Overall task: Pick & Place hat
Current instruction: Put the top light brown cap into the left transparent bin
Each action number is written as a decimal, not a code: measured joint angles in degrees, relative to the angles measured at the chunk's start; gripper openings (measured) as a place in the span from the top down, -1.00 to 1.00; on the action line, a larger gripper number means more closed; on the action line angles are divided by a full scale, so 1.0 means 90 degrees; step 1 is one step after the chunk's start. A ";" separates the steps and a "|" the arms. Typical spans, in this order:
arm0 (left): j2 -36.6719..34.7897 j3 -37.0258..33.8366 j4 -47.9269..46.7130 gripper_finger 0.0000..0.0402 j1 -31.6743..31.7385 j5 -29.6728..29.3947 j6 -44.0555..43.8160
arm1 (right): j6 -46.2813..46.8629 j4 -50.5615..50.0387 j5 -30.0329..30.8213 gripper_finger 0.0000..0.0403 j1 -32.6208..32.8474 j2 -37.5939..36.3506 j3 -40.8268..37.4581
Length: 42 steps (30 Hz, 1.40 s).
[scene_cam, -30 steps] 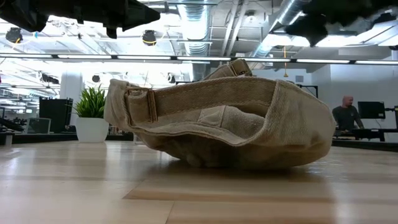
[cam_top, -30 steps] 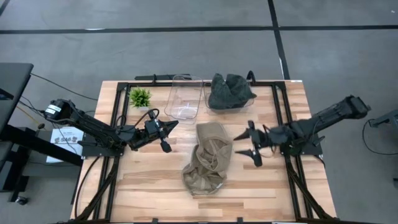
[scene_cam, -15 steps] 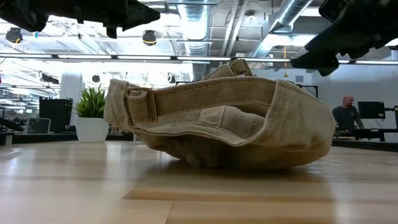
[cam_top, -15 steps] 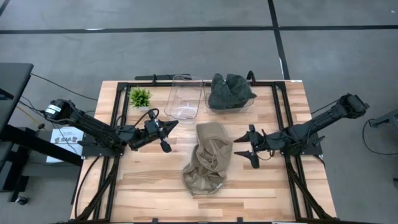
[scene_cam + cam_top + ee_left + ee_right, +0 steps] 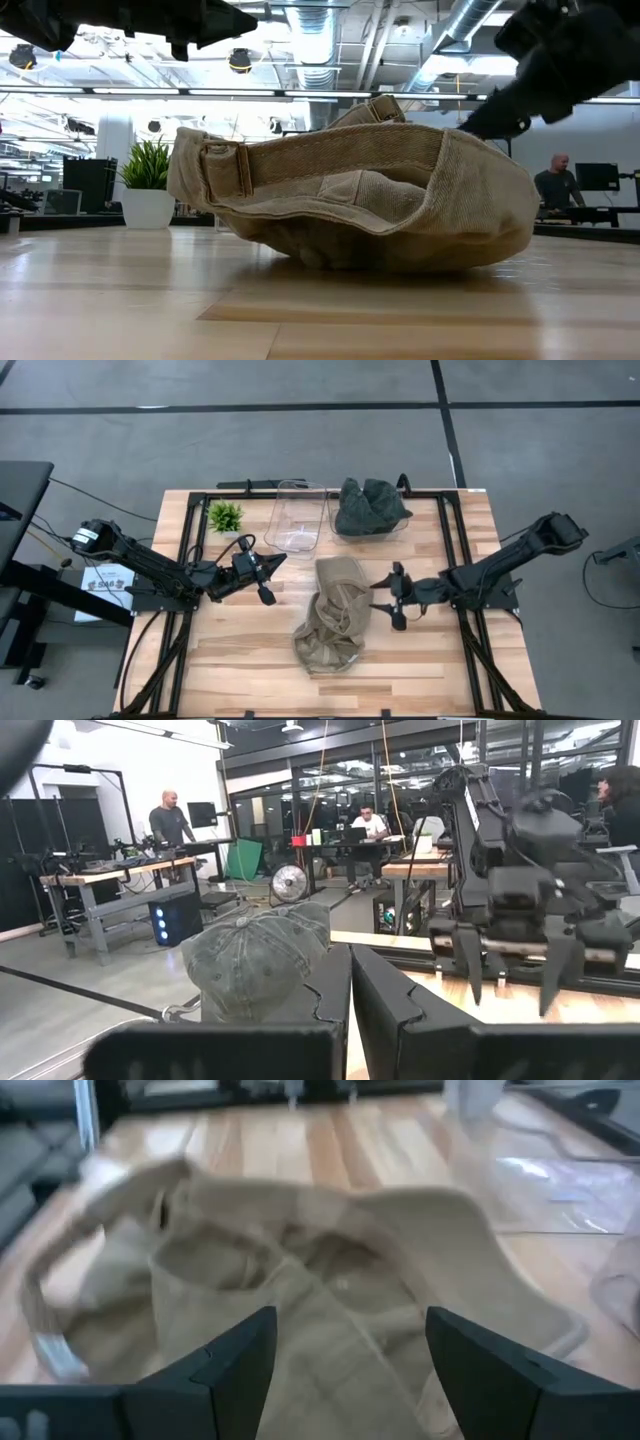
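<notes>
A tan cap [image 5: 335,615] lies upside down on the table's middle, resting on its crown [image 5: 380,250]; it fills the right wrist view [image 5: 300,1280]. My right gripper [image 5: 385,602] is open, just right of the cap, fingers [image 5: 235,1355] pointing at it, apart from it. My left gripper [image 5: 272,578] is shut, waiting left of the cap, its closed fingers [image 5: 350,1000] in its wrist view. A dark green cap [image 5: 370,507] sits in the right clear bin and shows in the left wrist view [image 5: 255,960].
Two clear bins stand at the far edge: the left one [image 5: 295,517] holds nothing, the right one [image 5: 385,532] holds the dark cap. A small potted plant [image 5: 225,516] is at the far left. Black rails [image 5: 455,550] frame the table. People sit in the room behind.
My right gripper has moved toward the table's left, closing in on the tan cap's right side, and has dropped lower, staying open. The cap and my left arm have kept still.
</notes>
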 joint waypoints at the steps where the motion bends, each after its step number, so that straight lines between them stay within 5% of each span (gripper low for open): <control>1: 0.0000 -0.0002 -0.0001 0.94 0.0000 0.0000 -0.0009 | -0.0134 0.0068 -0.0001 -0.23 0.0048 0.0158 0.0000; 14: 0.0000 -0.0002 -0.0015 0.94 0.0000 0.0473 -0.2554 | -0.0563 0.0420 0.0000 -0.23 0.0555 0.1601 0.0168; 21: 0.0000 -0.0002 -0.0100 0.94 -0.0005 0.2472 -0.2518 | -0.1159 0.0428 0.0000 -0.23 0.0713 0.1863 0.0588; 33: 0.0257 -0.0002 -0.0016 0.94 -0.0001 0.3145 -0.2882 | -0.1948 0.0399 0.0002 -0.23 0.1030 0.2353 0.1267; 42: 0.1167 -0.0002 0.0388 0.94 0.0000 0.2963 -0.2882 | -0.1946 0.0077 0.0010 -0.23 0.0990 0.2382 0.1367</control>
